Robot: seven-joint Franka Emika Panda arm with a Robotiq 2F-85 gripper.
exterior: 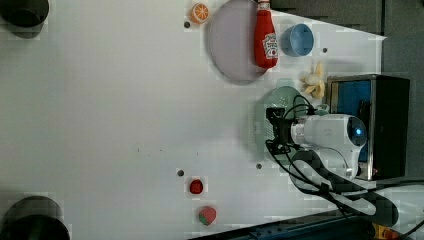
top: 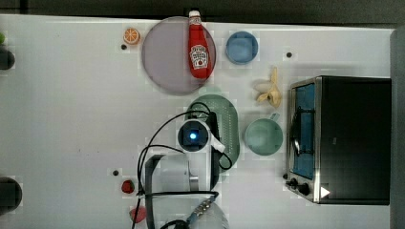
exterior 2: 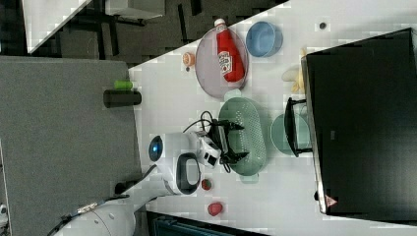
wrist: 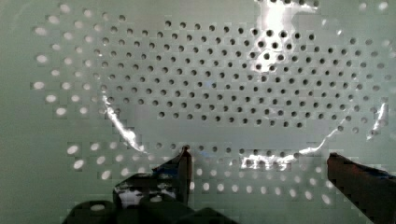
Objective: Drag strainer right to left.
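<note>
Pincer (wrist: 257,163) wide apart, arm bent down over the strainer's (exterior 2: 246,135) perforated basin, fingertips (wrist: 184,161) inside.

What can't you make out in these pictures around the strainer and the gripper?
- Whether the fingers touch the strainer: the wrist view shows them spread above the perforated basin, but contact is unclear.
- The strainer's left half in the top view: the arm covers it.
- The green cup in the right view: partly behind the toaster oven door handle.
- The ketchup bottle label: too small to read.
</note>
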